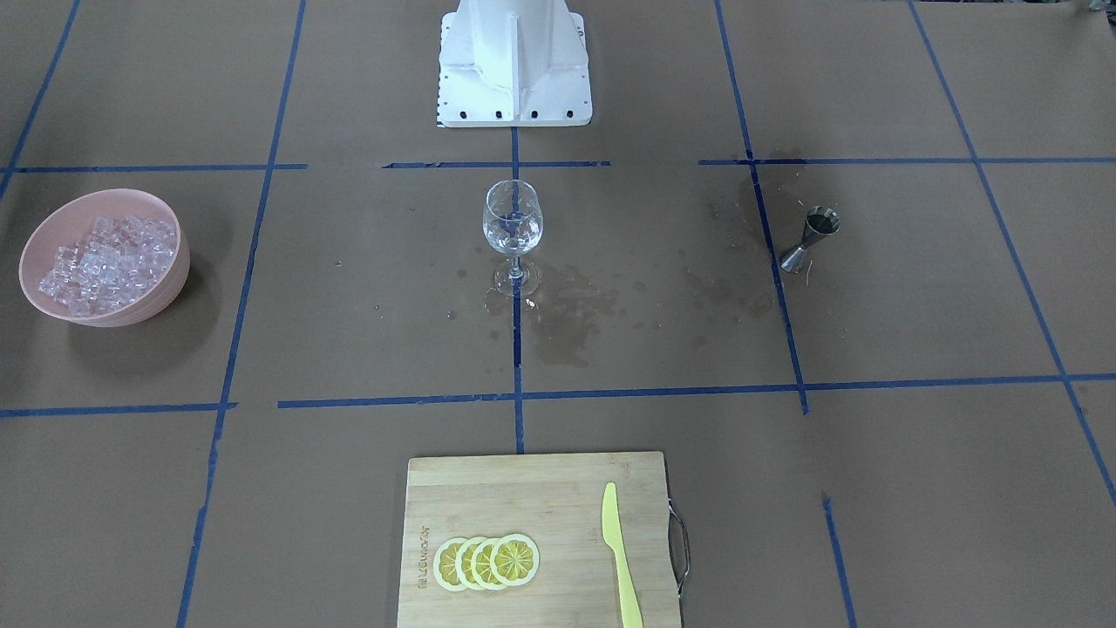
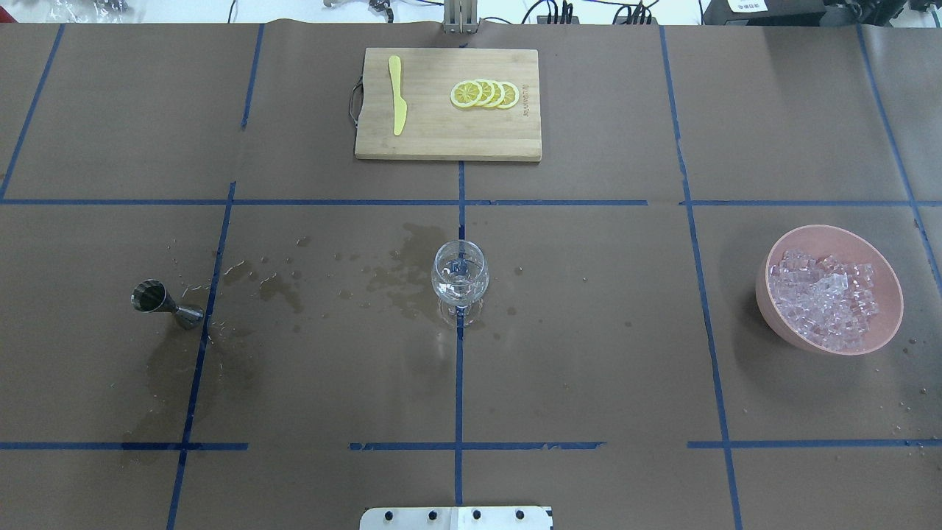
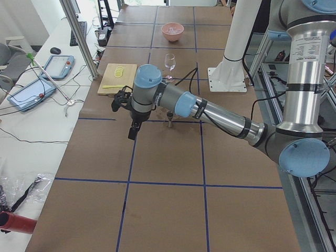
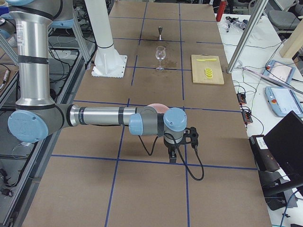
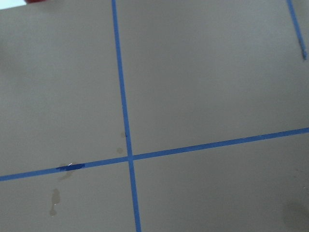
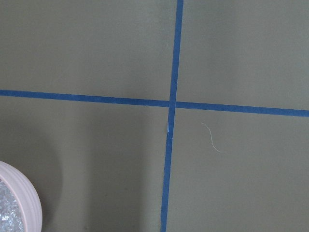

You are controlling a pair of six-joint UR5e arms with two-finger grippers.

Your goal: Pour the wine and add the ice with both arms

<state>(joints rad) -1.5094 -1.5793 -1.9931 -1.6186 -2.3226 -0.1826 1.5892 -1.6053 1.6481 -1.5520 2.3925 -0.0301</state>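
A clear wine glass (image 1: 513, 222) stands upright at the table's middle and also shows in the overhead view (image 2: 459, 280); something clear lies low in its bowl. Ice (image 1: 109, 257) fills a pink bowl (image 1: 96, 196) on my right side, and the overhead view shows the ice (image 2: 824, 294) too. A steel jigger (image 2: 165, 303) stands on my left side. My left gripper (image 3: 134, 131) hangs over bare table beyond the jigger. My right gripper (image 4: 173, 156) hangs just past the bowl. Both show only in the side views, so I cannot tell whether they are open or shut.
A wooden cutting board (image 2: 441, 140) with lemon slices (image 2: 486, 93) and a yellow knife (image 2: 397, 103) lies at the far edge. Wet stains (image 2: 397, 276) spread between glass and jigger. The white base block (image 1: 514, 70) stands at the near edge. Blue tape lines grid the brown paper.
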